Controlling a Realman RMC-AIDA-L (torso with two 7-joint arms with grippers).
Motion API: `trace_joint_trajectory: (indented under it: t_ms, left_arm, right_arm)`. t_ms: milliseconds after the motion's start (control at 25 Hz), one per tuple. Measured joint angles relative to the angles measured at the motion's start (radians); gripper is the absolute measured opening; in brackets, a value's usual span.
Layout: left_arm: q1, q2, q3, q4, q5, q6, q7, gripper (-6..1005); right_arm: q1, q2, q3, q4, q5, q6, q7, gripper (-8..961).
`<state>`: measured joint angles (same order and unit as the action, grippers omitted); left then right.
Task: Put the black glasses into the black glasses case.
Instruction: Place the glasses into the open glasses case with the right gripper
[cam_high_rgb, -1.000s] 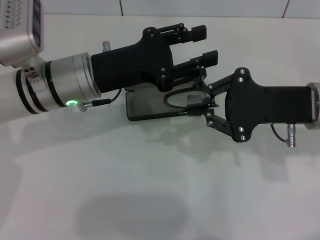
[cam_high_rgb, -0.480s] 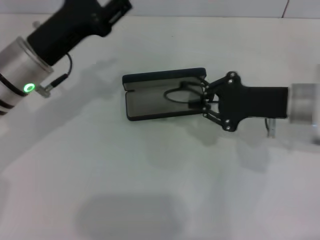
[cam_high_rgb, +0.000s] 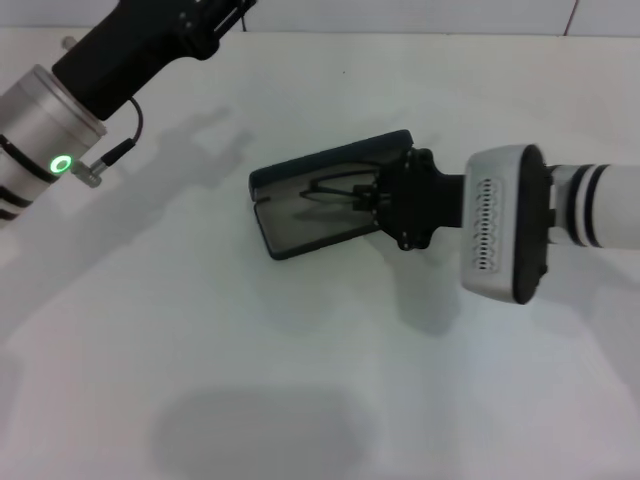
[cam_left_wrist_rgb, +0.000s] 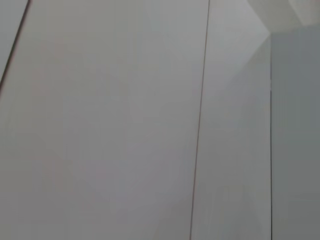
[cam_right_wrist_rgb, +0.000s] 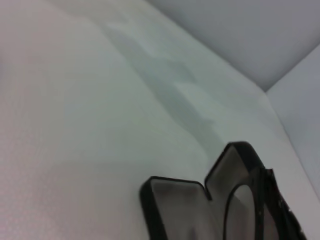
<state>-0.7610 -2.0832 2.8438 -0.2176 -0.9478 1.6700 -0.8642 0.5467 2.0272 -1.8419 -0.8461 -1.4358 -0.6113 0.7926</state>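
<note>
The black glasses case (cam_high_rgb: 298, 228) lies open on the white table, turned at a slant, grey lining showing. The black glasses (cam_high_rgb: 330, 188) sit inside it, towards its right end. My right gripper (cam_high_rgb: 372, 198) reaches in from the right, its tips at the glasses inside the case, and looks shut on them. The right wrist view shows the open case (cam_right_wrist_rgb: 175, 200) and one rim of the glasses (cam_right_wrist_rgb: 226, 210) up close. My left gripper (cam_high_rgb: 190, 25) is raised at the far left, away from the case, its fingertips cut off by the picture's edge.
The white table (cam_high_rgb: 300, 380) extends in front of the case, with a grey shadow patch on it. A tiled wall runs along the back. The left wrist view shows only pale wall panels.
The left arm has pulled away up and to the left. The right arm has rolled and pushed in, and the case has swung from level to a slant with the glasses inside.
</note>
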Motion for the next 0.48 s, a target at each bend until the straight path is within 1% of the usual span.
trace_joint_trajectory:
  t_ms: [240,360,480]
  left_arm:
    - [-0.014,-0.001,0.000,0.003,0.005,-0.019,0.004,621]
    - [-0.013,-0.001,0.000,0.003,0.005,-0.019,0.005,623]
    - [-0.007,-0.001,0.000,0.002,0.005,-0.019,0.005,625]
  right_arm:
    - [0.005,0.000,-0.135,-0.032,0.008,0.179,0.025,123]
    - [-0.006,0.001,-0.170,-0.063,0.012,0.217,0.025,123]
    - [-0.027,0.001,-0.179,-0.103,-0.011,0.220,0.019,124]
